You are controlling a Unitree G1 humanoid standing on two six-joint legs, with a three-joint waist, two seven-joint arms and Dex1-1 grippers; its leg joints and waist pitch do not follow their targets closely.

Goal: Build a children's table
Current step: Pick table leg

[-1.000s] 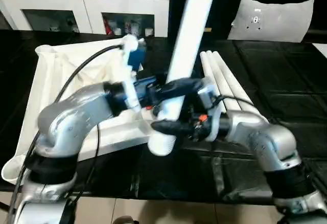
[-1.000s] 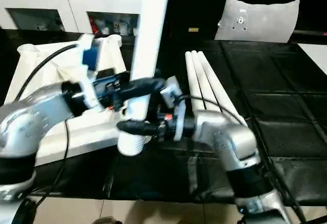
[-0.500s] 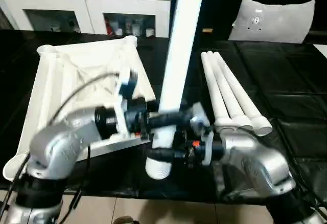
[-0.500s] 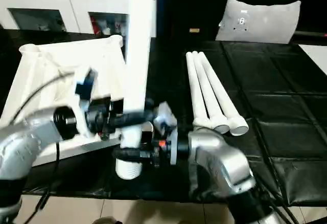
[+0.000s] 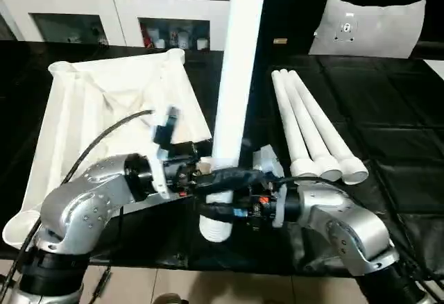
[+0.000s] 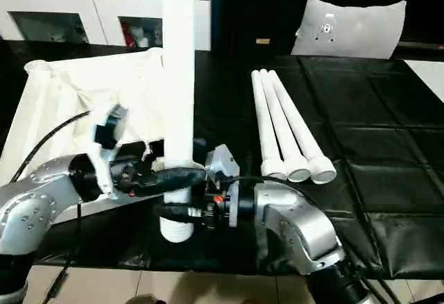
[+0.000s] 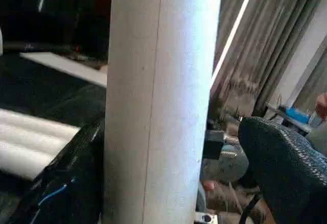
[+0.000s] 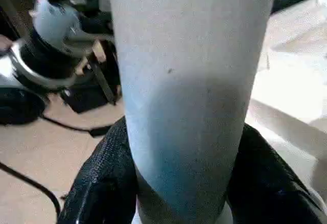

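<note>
Right pincer [image 6: 177,208]: closed around the lower part of the held leg [image 5: 236,75]. In the right wrist view, its 2 black fingers [image 8: 104,183] press against both sides.
Left pincer [image 6: 182,176]: spread wide around the same leg, just above the right pincer. In the left wrist view, 1 finger [image 7: 278,173] stands clear of the leg and the other lies close beside it.
Held leg: nearly upright, with its wide end below both pincers at the near edge of the black table [image 5: 388,110]. Whether that end rests on the table cannot be told.
White tabletop [image 5: 83,110]: underside up, to the left of the pincers. Its near right corner is just beside them.
3 spare legs [image 5: 312,130]: side by side to the right of the pincers, apart from them.
Open room: bare black table lies between the held leg and the spare legs, and more lies to the right beyond them.
Beyond the pincers: a white cabinet [image 5: 83,5] and a grey-white cushion panel [image 5: 368,26], well apart.
Change: 1 second ago the leg leaned to the right and both pincers were higher. The left pincer was then closed on the leg.
</note>
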